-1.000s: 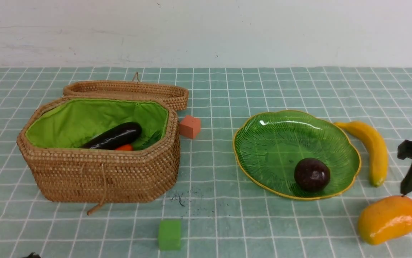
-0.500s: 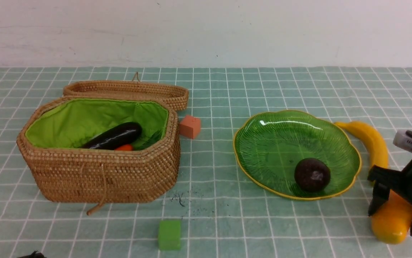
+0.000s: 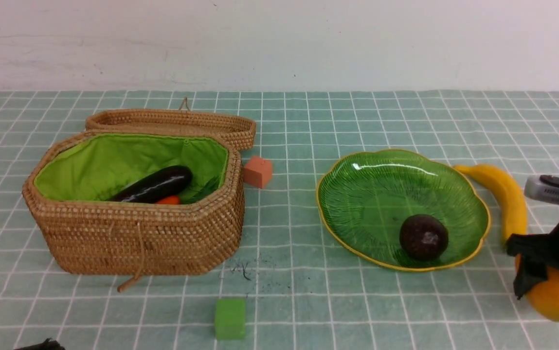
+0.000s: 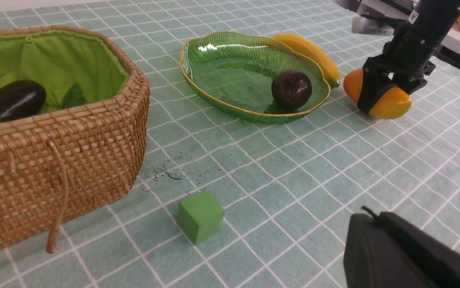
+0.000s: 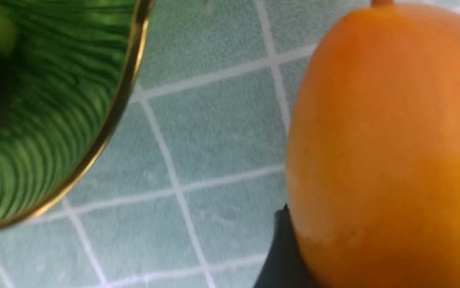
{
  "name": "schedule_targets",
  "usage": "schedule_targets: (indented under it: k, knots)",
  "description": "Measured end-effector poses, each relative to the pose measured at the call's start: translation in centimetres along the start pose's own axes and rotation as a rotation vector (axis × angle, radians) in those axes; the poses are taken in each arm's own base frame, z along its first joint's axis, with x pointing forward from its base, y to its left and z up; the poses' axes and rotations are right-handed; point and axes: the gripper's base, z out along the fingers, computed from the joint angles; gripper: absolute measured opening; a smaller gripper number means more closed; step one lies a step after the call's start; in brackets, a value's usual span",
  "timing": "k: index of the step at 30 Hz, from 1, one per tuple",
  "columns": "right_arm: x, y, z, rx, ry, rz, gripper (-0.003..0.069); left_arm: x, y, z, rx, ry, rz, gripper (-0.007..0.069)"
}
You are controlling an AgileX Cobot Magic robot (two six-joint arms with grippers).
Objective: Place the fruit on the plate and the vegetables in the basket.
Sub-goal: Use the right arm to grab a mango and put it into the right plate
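1. Mango (image 3: 554, 295) sits near the table's front right corner, my right gripper (image 3: 551, 272) straddling it with jaws spread wide; I can't tell whether they have closed on it yet.
2. I'd close across the plump middle, gently, since the glossy skin could squirt out.
3. Left gripper (image 4: 406, 256) is closed and empty, parked high.
4. Plate (image 3: 357, 194) lies just left, mangosteen (image 3: 423, 237) inside; I'd lift clear over its rim.
5. Banana (image 3: 508, 194) waits beyond, towards the right edge.
6. Basket (image 3: 133, 238), front left, holds the eggplant (image 3: 155, 184).

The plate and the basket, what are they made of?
The plate looks like shiny see-through green glass, though it could be plastic: it glints and has a gold rim. The basket looks like brown woven wicker, lined with green cloth.
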Motion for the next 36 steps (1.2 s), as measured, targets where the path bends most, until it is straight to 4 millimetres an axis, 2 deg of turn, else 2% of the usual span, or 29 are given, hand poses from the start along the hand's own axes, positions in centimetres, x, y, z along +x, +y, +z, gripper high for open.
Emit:
schedule_targets:
  k: [4, 6, 7, 8, 9, 12, 16, 17, 20, 21, 23, 24, 29, 33, 35, 36]
  knots:
    - [0.3, 0.5, -6.6, -0.016, -0.173, -0.028, 0.0507, -0.8, -0.3, 0.0, 0.032, -0.085, 0.000, -0.0013]
    - [0.5, 1.4, -10.0, -0.060, -0.279, -0.072, 0.0507, -1.2, -0.5, -0.1, 0.051, -0.136, 0.000, -0.0013]
    - [0.5, 1.5, -10.3, -0.065, -0.287, -0.078, 0.0507, -1.2, -0.5, -0.1, 0.051, -0.136, -0.001, -0.0013]
    - [0.5, 2.9, -12.1, -0.129, -0.333, -0.140, 0.0507, -1.5, -0.6, -0.1, 0.062, -0.165, -0.001, -0.0013]
    - [0.5, 2.9, -12.2, -0.128, -0.340, -0.154, 0.0507, -1.5, -0.6, -0.1, 0.063, -0.167, -0.001, -0.0013]
    - [0.3, 6.8, -13.6, -0.274, -0.374, -0.294, 0.0507, -1.6, -0.6, -0.2, 0.067, -0.180, -0.001, -0.0013]
    - [-0.3, 9.7, -12.4, -0.323, -0.349, -0.365, 0.0507, -1.6, -0.6, -0.2, 0.072, -0.178, -0.015, -0.0013]
    - [-0.9, 10.9, -11.0, -0.327, -0.333, -0.386, 0.0507, -1.6, -0.7, -0.2, 0.075, -0.175, -0.025, -0.0013]
    - [-1.6, 12.4, -8.9, -0.330, -0.325, -0.401, 0.0507, -1.5, -0.6, -0.1, 0.074, -0.169, -0.028, -0.0013]
    - [-2.3, 13.6, -6.9, -0.332, -0.324, -0.404, 0.0507, -1.5, -0.6, -0.1, 0.074, -0.163, -0.032, -0.0013]
    - [-2.8, 14.3, -5.6, -0.331, -0.323, -0.403, 0.0507, -1.4, -0.6, -0.1, 0.073, -0.161, -0.033, -0.0013]
    - [-3.5, 14.9, -3.9, -0.328, -0.318, -0.398, 0.0507, -1.4, -0.6, -0.1, 0.073, -0.161, -0.033, -0.0013]
    - [-4.9, 15.7, 0.1, -0.313, -0.298, -0.373, 0.0526, -1.4, -0.7, -0.1, 0.076, -0.156, -0.042, -0.0013]
    - [-5.1, 15.7, 0.9, -0.306, -0.288, -0.372, 0.0638, -1.4, -0.7, -0.1, 0.078, -0.152, -0.051, -0.0011]
    - [-5.2, 15.7, 0.6, -0.302, -0.296, -0.382, 0.0671, -1.4, -0.7, -0.1, 0.078, -0.151, -0.053, -0.0010]
    - [-5.3, 15.8, -0.3, -0.293, -0.308, -0.406, 0.0676, -1.3, -0.7, -0.1, 0.079, -0.147, -0.058, -0.0010]
